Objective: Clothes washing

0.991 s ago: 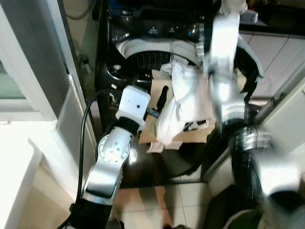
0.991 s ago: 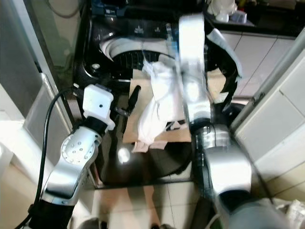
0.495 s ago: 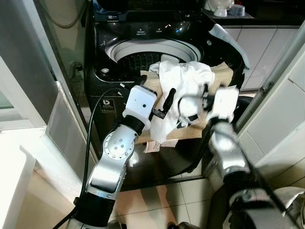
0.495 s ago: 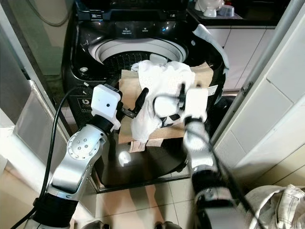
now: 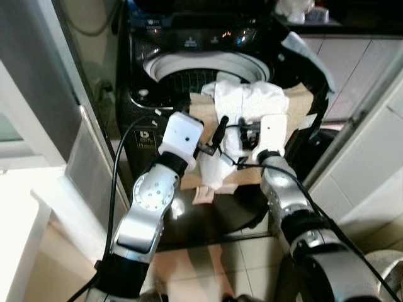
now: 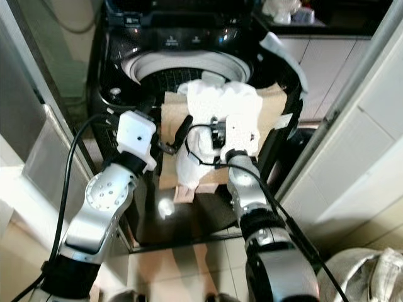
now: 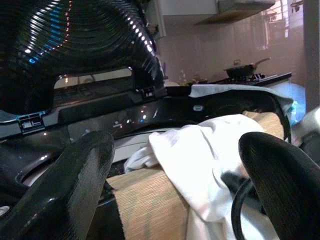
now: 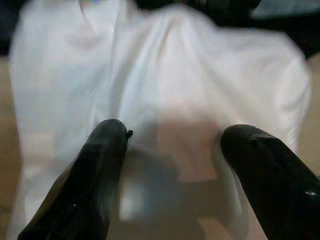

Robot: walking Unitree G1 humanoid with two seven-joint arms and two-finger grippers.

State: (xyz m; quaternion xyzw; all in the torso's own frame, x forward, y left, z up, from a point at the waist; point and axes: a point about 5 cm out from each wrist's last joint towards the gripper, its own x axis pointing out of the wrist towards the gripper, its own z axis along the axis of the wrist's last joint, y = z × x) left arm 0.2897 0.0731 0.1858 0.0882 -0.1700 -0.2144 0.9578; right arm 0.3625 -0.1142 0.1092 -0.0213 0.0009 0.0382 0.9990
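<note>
You're standing right at the top-loading washing machine, its drum open and dark, and both arms are up at the front rim. A tan piece of cardboard lies across the machine's front edge, and the white garment sits bunched on top of it, one end hanging down the black front panel, the rest heaped beside the drum opening and not inside it. Your right gripper is pressed close to that white fabric with its two black fingers spread wide apart, the cloth lying between and beyond them, nothing pinched. Your left gripper has its fingers wide open too, aimed along the rim toward the white garment, gripping nothing; in the head views one of its fingers stands just beside the hanging part of the garment. A black cable loops along your left arm. White cabinets stand to your right, and a crumpled pale bundle lies on the floor at the lower right.
</note>
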